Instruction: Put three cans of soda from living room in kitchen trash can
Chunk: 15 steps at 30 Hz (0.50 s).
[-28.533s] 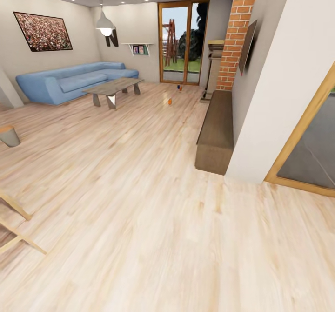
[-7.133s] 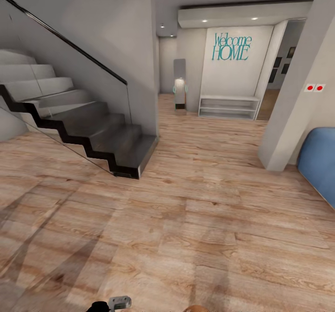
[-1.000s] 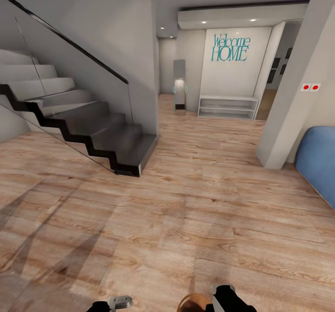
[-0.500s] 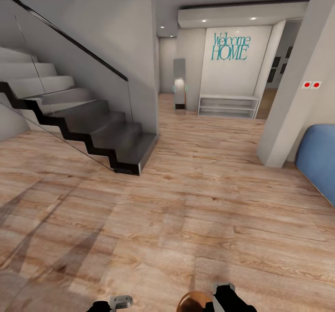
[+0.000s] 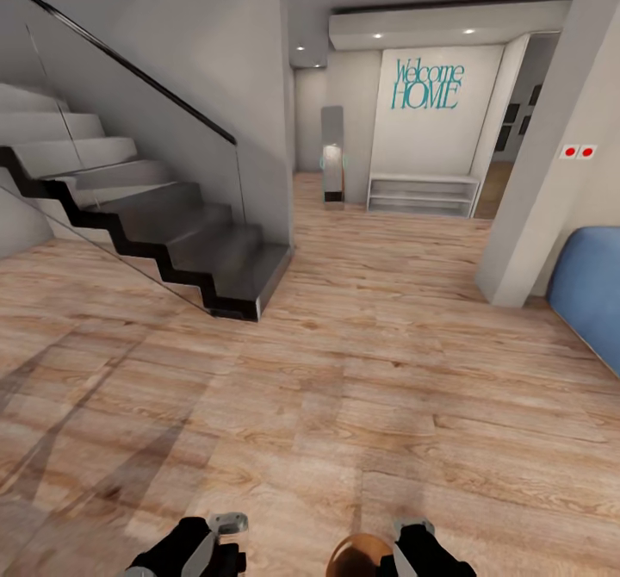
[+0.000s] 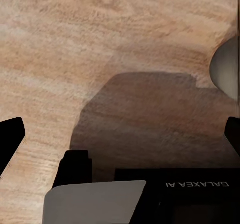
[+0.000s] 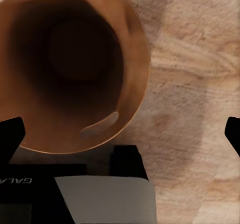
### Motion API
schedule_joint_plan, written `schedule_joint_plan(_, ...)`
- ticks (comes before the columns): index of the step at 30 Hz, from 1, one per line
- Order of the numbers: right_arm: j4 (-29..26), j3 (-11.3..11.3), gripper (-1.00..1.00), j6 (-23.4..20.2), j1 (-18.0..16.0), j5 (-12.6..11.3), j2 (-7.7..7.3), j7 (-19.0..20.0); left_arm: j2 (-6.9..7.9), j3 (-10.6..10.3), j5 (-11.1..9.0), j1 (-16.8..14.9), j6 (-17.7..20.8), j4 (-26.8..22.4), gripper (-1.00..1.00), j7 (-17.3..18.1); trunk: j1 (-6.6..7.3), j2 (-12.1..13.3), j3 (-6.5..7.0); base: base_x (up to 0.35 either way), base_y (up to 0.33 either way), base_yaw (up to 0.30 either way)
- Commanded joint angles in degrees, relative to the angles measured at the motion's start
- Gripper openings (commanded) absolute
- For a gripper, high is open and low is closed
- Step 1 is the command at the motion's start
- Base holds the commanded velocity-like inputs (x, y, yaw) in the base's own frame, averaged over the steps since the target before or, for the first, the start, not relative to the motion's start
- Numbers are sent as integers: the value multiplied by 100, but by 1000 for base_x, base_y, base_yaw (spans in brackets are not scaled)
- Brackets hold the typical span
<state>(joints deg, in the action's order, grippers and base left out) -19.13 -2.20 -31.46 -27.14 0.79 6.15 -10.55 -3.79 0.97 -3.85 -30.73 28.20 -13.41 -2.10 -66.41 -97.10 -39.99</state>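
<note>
Ahead, floor [image 5: 362, 370] runs open past staircase [image 5: 172, 241].

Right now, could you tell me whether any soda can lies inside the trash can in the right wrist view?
No, the trash can shows only its bare glossy brown inside and bottom.

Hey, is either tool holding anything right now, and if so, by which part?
Nothing is held. The left tool and right tool both have fingers spread with nothing between them. The tash can sits close by the right tool, ungripped.
</note>
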Motion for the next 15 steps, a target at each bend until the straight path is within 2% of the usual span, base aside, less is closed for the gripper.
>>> schedule_joint_plan(1,2,0,100,0,-11,0,-3,0,-1,2,0,-26,133,-156,100,1,-23,-42,-19,0,0,0)
schedule_joint_plan(15,33,0,100,0,-111,0,-35,0,-45,21,-10,-122,1358,-1756,100,8,-330,-603,-270,0,0,0)
